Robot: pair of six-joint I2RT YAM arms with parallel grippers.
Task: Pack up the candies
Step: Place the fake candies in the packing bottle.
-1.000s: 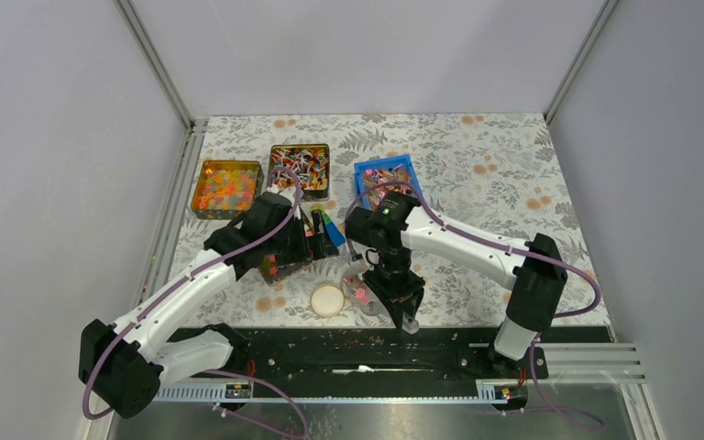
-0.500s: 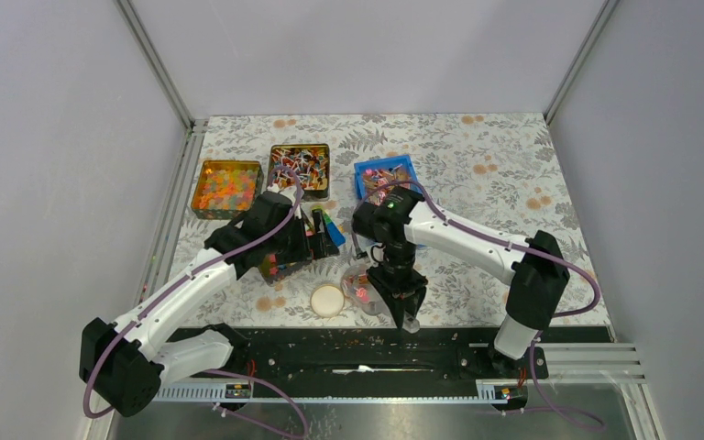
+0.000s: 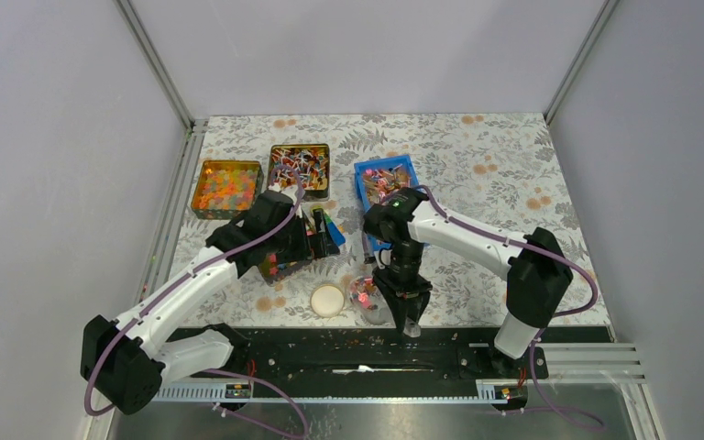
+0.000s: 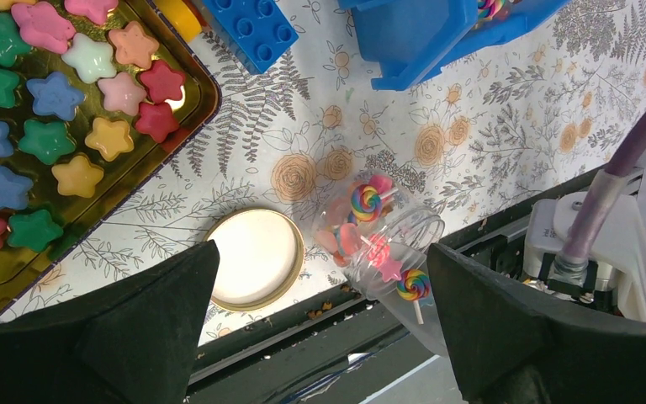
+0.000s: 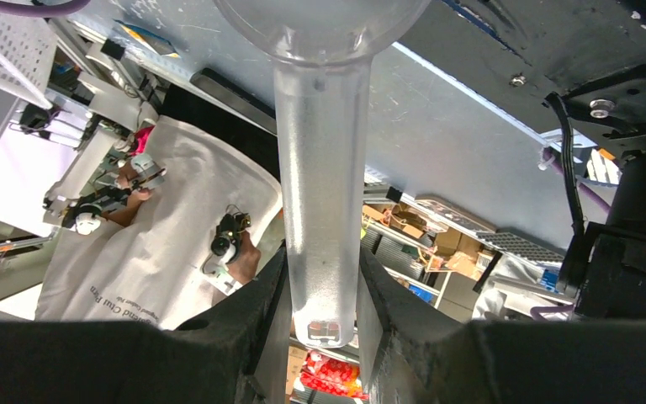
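The candies (image 3: 299, 167) fill the middle gold tin at the back. A clear jar (image 4: 368, 229) near the front edge holds pink sweets and swirl lollipops. My right gripper (image 3: 410, 323) is shut on the handle of a clear plastic scoop (image 5: 320, 168). The scoop's bowl (image 4: 412, 295) is at the jar's mouth with one swirl lollipop (image 4: 413, 284) in it. My left gripper (image 4: 320, 252) hangs open behind the jar and the round lid (image 4: 255, 257), holding nothing. In the right wrist view my gripper (image 5: 321, 263) clamps the handle from both sides.
A gold tin (image 4: 198, 105) of star-shaped blocks lies under the left arm. A blue bin (image 3: 385, 176) of sweets stands behind the right arm, and a tin of orange balls (image 3: 226, 188) at the back left. A blue brick (image 4: 256, 29) lies nearby. The black rail (image 3: 348, 353) borders the front.
My right gripper has shifted a little to the right and turned, bringing the scoop over the jar. The left arm has not moved.
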